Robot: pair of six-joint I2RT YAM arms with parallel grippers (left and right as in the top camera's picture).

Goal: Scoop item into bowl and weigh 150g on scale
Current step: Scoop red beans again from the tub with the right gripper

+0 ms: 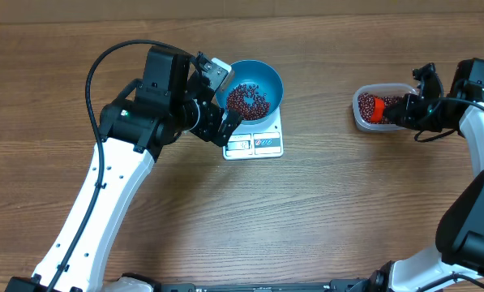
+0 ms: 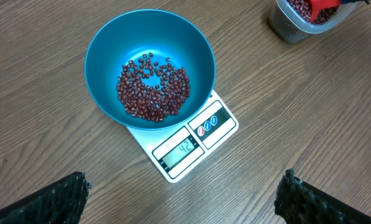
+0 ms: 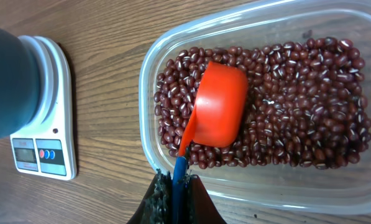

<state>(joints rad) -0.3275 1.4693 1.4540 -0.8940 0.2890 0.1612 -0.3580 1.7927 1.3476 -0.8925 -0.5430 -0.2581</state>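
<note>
The right claw [image 3: 174, 198] is clenched on the thin blue handle [image 3: 179, 169] of a red plastic scoop [image 3: 221, 106], its fingers pinched against either side. The scoop's cup lies just ahead of the fingertips. It rests on a mass of small dark red-brown beans [image 3: 297, 93] covering the floor of a clear rounded-rectangular plastic tub [image 3: 149, 81].

The left claw [image 2: 184, 202] is released, its two dark fingers [image 2: 54, 199] spread wide and grasping nothing above the wooden table [image 2: 309, 112]. Just beyond its fingertips sits a small flat white rectangular kitchen scale [image 2: 194, 143], with its lit display edge turned toward the claw. A round, deep bright-blue bowl [image 2: 110, 56] stands on the scale and overhangs the platform, and a shallow layer of beans is spread across its bottom. In the overhead view this claw hangs just beside the bowl's rim. The tub stands well apart from the scale, on the right arm's side.
</note>
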